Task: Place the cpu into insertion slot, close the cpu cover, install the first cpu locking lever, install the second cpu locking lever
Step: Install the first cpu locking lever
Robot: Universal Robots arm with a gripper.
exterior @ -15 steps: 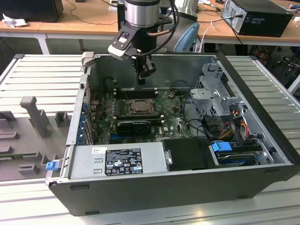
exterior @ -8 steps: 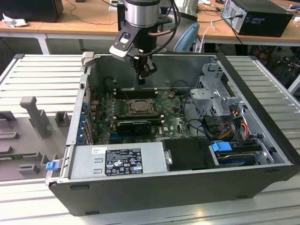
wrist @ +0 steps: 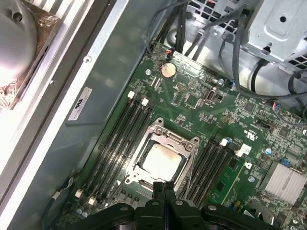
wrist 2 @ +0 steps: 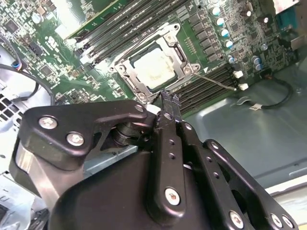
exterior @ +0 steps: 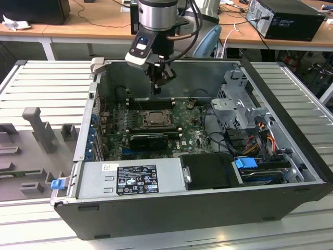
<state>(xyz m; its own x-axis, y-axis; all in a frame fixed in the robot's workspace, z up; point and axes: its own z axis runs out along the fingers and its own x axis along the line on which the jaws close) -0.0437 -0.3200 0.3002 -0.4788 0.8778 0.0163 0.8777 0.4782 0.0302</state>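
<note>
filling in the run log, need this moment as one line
gripper: shut, empty, by insertion slot | cpu: in slot | cpu cover: closed over cpu

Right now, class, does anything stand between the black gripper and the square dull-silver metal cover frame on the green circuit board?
Nothing visible does. The black gripper hangs above the square dull-silver metal cover frame with only open air between them.

Looking down obliquely from outside in the exterior view, taking in the whole open computer case (exterior: pixel 156 219). Peering down close past the gripper (wrist 2: pixel 168 99) (wrist: pixel 163 187) in both wrist views, sharing the insertion slot (wrist 2: pixel 127 74) (wrist: pixel 141 148) and flanking memory slots (wrist 2: pixel 129 21) (wrist: pixel 117 141).
</note>
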